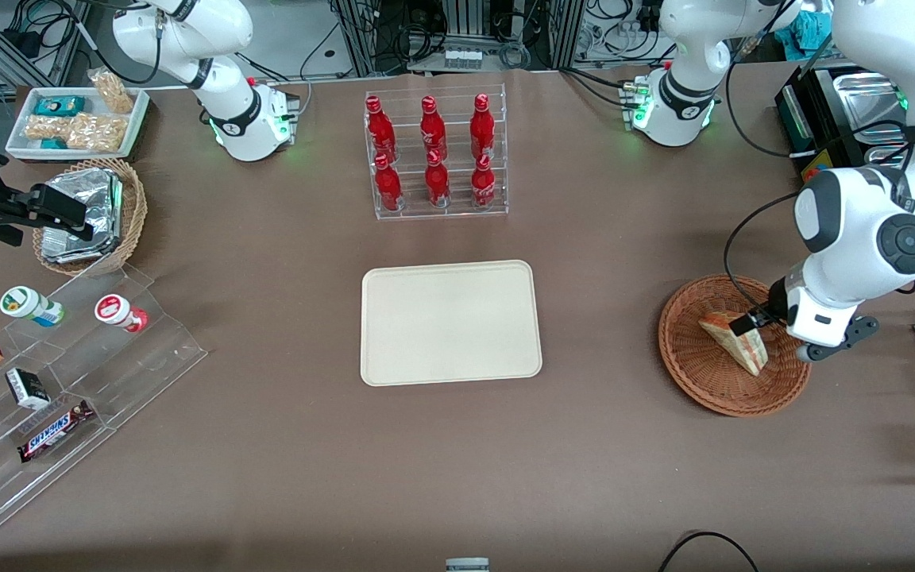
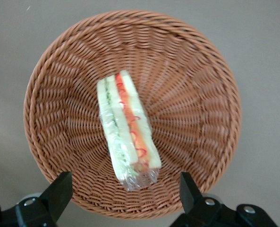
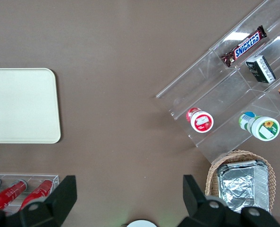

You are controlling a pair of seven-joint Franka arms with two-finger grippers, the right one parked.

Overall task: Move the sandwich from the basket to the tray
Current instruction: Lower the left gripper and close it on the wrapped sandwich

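The sandwich (image 1: 735, 340), a wrapped triangular wedge with tan bread faces, lies in the shallow reddish-brown wicker basket (image 1: 696, 373) toward the working arm's end of the table. In the left wrist view the sandwich (image 2: 127, 127) shows its white, green and red layered edge in the middle of the basket (image 2: 196, 85). My left gripper (image 2: 125, 189) hangs open above the basket, over the end of the sandwich, fingers (image 2: 60, 188) wide apart and holding nothing. In the front view the gripper (image 1: 775, 322) is mostly hidden under the arm's wrist. The beige tray (image 1: 451, 322) lies bare mid-table.
A clear rack of red bottles (image 1: 434, 155) stands farther from the front camera than the tray. A tan basket of foil packs (image 1: 88, 214), a white snack tray (image 1: 76, 119) and clear stepped shelves with snacks (image 1: 60, 381) lie toward the parked arm's end. Steel pans (image 1: 862, 95) stand near the working arm.
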